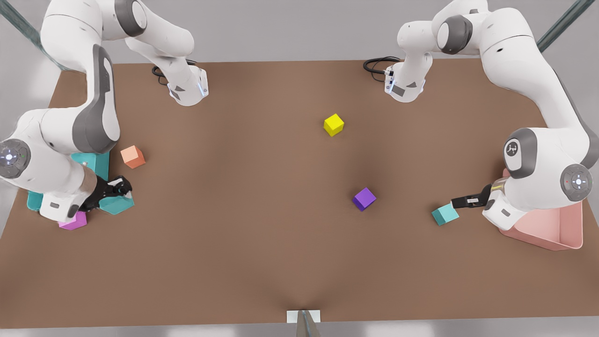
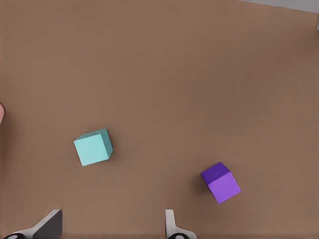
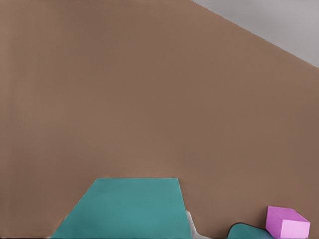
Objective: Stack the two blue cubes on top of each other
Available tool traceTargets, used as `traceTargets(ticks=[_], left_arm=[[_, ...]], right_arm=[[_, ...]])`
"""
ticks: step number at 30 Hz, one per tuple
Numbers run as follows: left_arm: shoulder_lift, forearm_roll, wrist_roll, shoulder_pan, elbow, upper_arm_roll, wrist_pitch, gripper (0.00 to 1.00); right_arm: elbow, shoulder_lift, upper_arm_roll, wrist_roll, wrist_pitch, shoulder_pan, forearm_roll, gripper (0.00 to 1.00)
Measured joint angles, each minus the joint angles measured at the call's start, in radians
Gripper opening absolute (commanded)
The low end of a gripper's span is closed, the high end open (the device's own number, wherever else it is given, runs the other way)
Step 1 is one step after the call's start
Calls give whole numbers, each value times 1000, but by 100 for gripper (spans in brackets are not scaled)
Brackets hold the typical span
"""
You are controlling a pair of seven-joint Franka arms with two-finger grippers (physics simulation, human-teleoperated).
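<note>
One blue cube (image 1: 444,214) lies on the brown table at the front view's right; it is the blue cube (image 2: 93,147) in the left wrist view. My left gripper (image 1: 464,202) hovers just beside it, open, its fingers (image 2: 50,224) wide apart and short of the cube. At the front view's left, my right gripper (image 1: 119,189) is shut on the other blue cube (image 1: 117,203), which looks lifted a little off the table. In the right wrist view this cube (image 3: 124,209) sits close against one pale finger (image 3: 192,226).
A teal bin (image 1: 96,163) sits under the right arm, with a magenta cube (image 1: 73,221) (image 3: 286,222) beside it. An orange cube (image 1: 133,157), a yellow cube (image 1: 333,124) and a purple cube (image 1: 364,199) (image 2: 221,182) lie on the table. A pink bin (image 1: 561,229) stands at far right.
</note>
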Motion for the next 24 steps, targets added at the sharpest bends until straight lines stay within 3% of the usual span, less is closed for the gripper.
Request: traceTargets(ticks=[10, 15, 19, 22, 24], left_arm=[[0, 0, 1, -3, 0, 0, 0, 100], [2, 4, 0, 5, -3, 4, 2, 100], [-2, 38, -45, 56, -115, 2, 48, 100], [-94, 47, -82, 109, -366, -9, 159, 100], [-93, 51, -104, 105, -417, -11, 224, 100]], right_arm=[[65, 69, 12, 79, -15, 607, 11, 21], [68, 171, 6, 132, 87, 741, 13, 21], [133, 299, -19, 177, 203, 771, 11, 21], [141, 357, -61, 210, 269, 852, 10, 21], [141, 385, -75, 229, 307, 867, 11, 21]])
